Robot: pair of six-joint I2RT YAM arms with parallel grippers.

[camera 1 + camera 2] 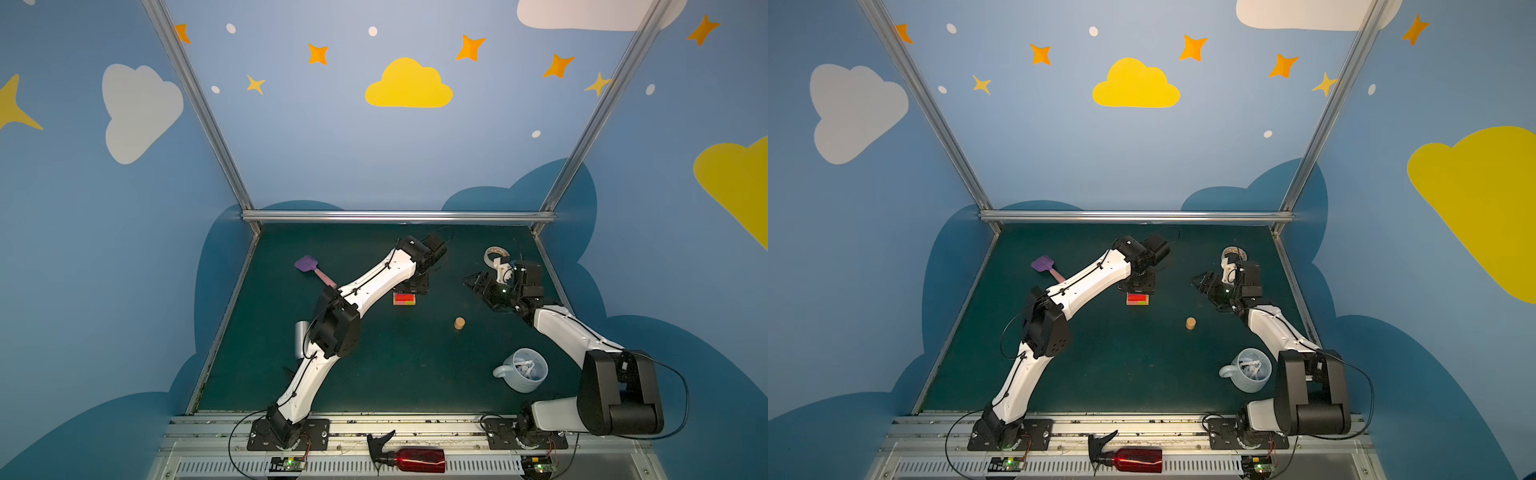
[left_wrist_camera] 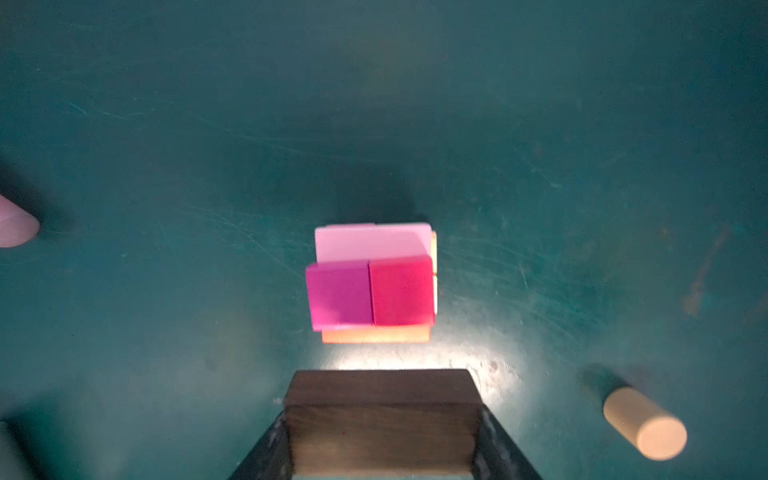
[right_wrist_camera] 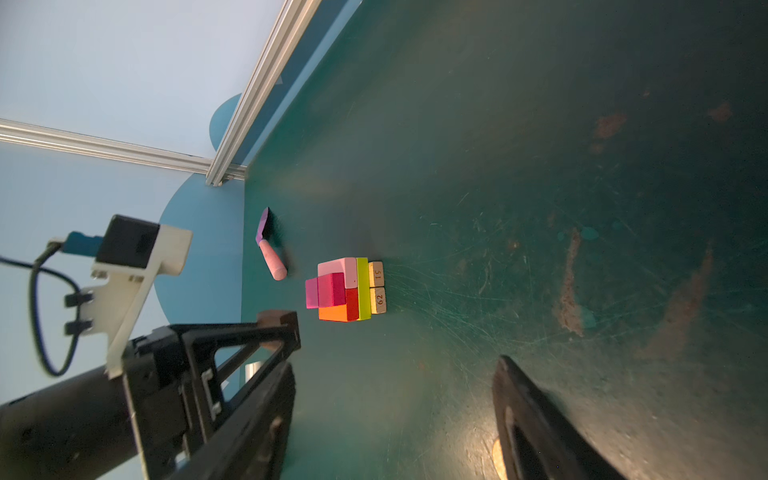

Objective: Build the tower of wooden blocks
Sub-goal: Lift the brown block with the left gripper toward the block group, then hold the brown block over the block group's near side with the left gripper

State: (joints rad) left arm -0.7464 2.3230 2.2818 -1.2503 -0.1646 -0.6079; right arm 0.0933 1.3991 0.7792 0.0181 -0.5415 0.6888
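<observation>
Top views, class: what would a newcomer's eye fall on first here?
The bright layered tower near the middle stands out against the dark green table. Close beside it, the left tool holds a dark brown block in the air. A tan cylinder sits alone, right of the tower in both top views.

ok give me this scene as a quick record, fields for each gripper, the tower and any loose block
left gripper: shut on a dark brown wood block, in the air near the tower, not on it
right gripper: open, empty
tower: low stack of tan, lime-green, red and pink wood blocks, magenta and red squares on top
loose piece: short tan wood cylinder on the green table, apart from the tower
</observation>
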